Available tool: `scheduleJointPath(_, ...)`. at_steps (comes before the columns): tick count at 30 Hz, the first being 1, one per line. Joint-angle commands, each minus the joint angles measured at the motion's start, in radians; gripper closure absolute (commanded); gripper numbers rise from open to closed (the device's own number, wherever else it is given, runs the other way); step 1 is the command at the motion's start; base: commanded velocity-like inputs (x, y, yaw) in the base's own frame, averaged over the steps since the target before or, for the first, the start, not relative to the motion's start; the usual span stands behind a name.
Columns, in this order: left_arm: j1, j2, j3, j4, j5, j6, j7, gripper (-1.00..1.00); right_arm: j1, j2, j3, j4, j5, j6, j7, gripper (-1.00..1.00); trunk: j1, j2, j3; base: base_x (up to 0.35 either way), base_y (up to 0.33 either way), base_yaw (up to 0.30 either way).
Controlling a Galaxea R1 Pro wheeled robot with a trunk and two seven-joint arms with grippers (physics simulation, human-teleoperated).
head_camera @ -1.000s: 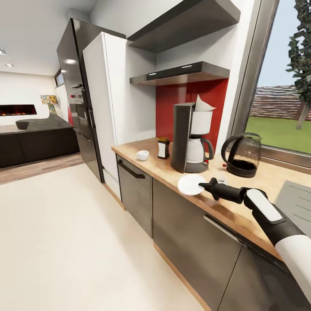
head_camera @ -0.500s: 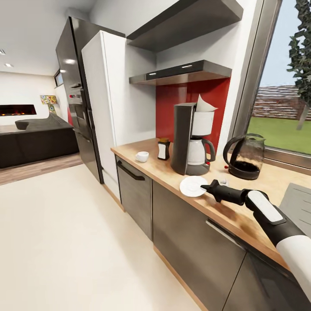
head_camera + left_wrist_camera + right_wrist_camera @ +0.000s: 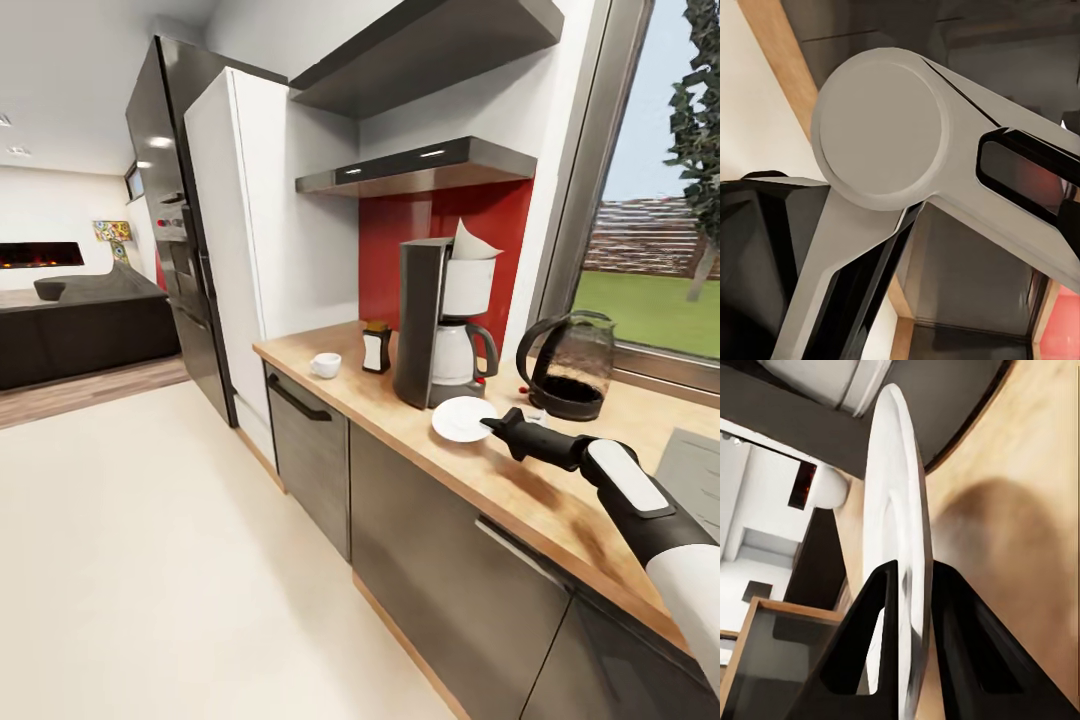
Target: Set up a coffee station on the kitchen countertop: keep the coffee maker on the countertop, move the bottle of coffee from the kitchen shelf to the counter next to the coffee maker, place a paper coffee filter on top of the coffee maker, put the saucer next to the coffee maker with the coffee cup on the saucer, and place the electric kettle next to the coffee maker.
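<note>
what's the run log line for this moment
right end effector: shut on saucer | saucer: above countertop, beside coffee maker | coffee cup: on countertop

The saucer is held above the countertop (image 3: 560, 500) at the coffee maker's (image 3: 435, 322) five o'clock; the kettle (image 3: 565, 362) stands at three o'clock.

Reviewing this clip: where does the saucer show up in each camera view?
Head view: saucer held above the countertop beside the coffee maker, right gripper at its rim.
Left wrist view: not in it.
Right wrist view: saucer edge-on between the gripper's fingers.
Shared landmark: the wooden countertop.
</note>
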Motion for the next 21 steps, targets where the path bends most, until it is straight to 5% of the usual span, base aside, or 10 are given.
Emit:
scheduleJointPath(1, 0.000, 0.000, -0.008, 0.000, 0.008, 0.002, -0.003, -1.00, -0.001, -0.001, 0.002, 0.000, -0.007, 0.000, 0.000, 1.00, 0.000, -0.001, -0.001, 0.048, -0.022, 0.000)
scheduleJointPath(8, 0.000, 0.000, -0.008, 0.000, 0.008, 0.003, -0.003, -1.00, -0.001, -0.002, 0.000, 0.028, -0.007, -0.003, -0.003, 1.00, 0.000, -0.001, -0.001, 0.012, -0.006, 0.000)
scheduleJointPath(14, 0.000, 0.000, -0.008, 0.000, 0.008, 0.003, -0.003, -1.00, -0.001, -0.003, -0.008, 0.033, -0.010, -0.004, -0.117, 1.00, 0.000, -0.001, -0.001, 0.000, 0.000, 0.000)
scheduleJointPath(21, 0.000, 0.000, -0.008, 0.000, 0.008, 0.003, -0.003, -1.00, -0.001, -0.003, -0.025, 0.032, -0.009, -0.004, -0.139, 1.00, 0.000, -0.001, -0.001, 0.000, 0.000, 0.000)
